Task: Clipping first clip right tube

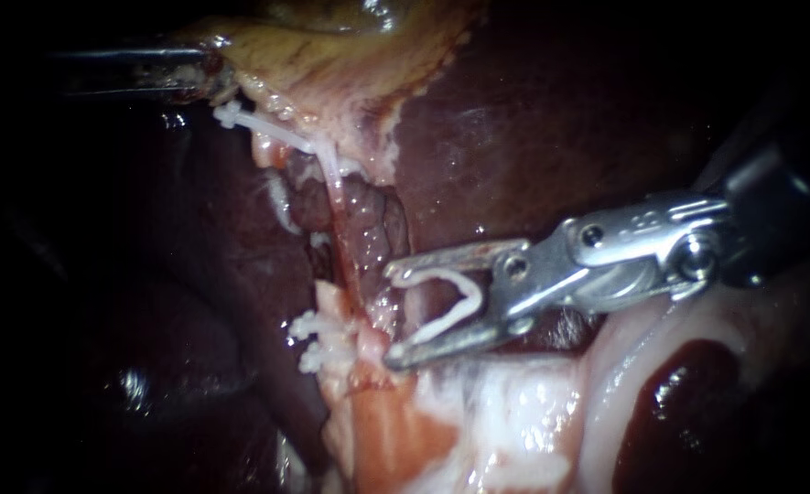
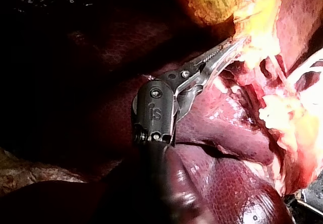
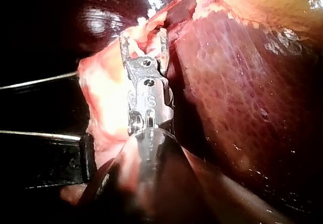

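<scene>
Clip (image 1: pixel 448 306), white, sits held in the wide-spread jaws of my right instrument (image 1: pixel 391 314), tips just beside a tube (image 1: pixel 345 247) (left instrument (image 1: pixel 214 80) grips the gallbladder (image 1: pixel 331 55)).

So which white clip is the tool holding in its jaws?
The bent, spread-open clip between the jaws of the right instrument. The other white clips sit closed on the tissue, outside any jaws.

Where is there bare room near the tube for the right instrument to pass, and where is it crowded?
Free: dark red liver between yellow gallbladder and right instrument. Crowded: pink tube at its loaded white clip, fitted white clips beside.
</scene>
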`<action>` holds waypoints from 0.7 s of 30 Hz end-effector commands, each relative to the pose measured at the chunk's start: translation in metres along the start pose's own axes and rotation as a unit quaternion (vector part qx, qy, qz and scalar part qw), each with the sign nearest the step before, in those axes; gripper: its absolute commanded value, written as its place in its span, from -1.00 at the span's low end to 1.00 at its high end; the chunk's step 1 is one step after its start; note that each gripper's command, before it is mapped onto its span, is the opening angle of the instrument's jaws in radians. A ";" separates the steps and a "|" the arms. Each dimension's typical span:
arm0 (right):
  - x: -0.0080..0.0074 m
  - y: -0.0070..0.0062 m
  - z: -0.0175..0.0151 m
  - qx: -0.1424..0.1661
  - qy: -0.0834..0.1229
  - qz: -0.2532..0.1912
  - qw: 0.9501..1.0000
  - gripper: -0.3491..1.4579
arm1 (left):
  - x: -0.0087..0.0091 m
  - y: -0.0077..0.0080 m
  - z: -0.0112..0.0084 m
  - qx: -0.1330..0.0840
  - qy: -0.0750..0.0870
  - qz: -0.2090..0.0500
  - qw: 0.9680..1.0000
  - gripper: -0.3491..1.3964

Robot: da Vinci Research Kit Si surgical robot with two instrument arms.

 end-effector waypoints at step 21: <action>0.0021 -0.0022 0.0042 0.131 0.125 0.056 0.982 -0.08 | -0.0001 -0.0001 0.0001 0.000 0.000 0.000 1.000 -1.00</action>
